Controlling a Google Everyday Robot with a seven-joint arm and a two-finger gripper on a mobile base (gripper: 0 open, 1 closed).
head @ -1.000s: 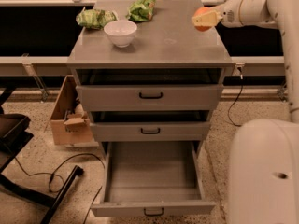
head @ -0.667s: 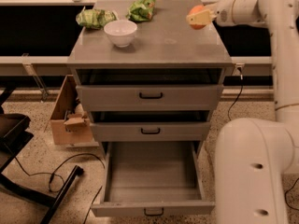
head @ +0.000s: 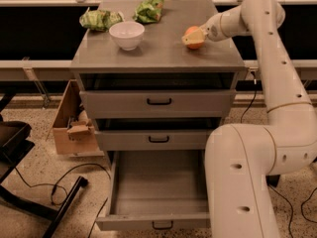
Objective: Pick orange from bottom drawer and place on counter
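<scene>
1. Reaching in from the right, the white arm (head: 277, 83) was seen stretched over the counter (head: 163, 53), and the gripper (head: 191, 36) was held low above its right part.
2. The orange (head: 194, 45) was pinched between the gripper's pale fingers (head: 197, 33). It was placed well right of the white bowl (head: 127, 34). Whether it rested on the surface or was held just above it could not be told.
3. Two green snack bags (head: 100, 19) (head: 151, 9) were seen at the back of the counter, behind the bowl.
4. The bottom drawer (head: 156, 195) was pulled fully out, and only its bare grey floor was shown. The top drawer (head: 158, 103) and the middle drawer (head: 158, 139) were pushed in.
5. A cardboard box (head: 67, 133) was set on the speckled floor just left of the cabinet, and black cables (head: 59, 185) were laid near it.
</scene>
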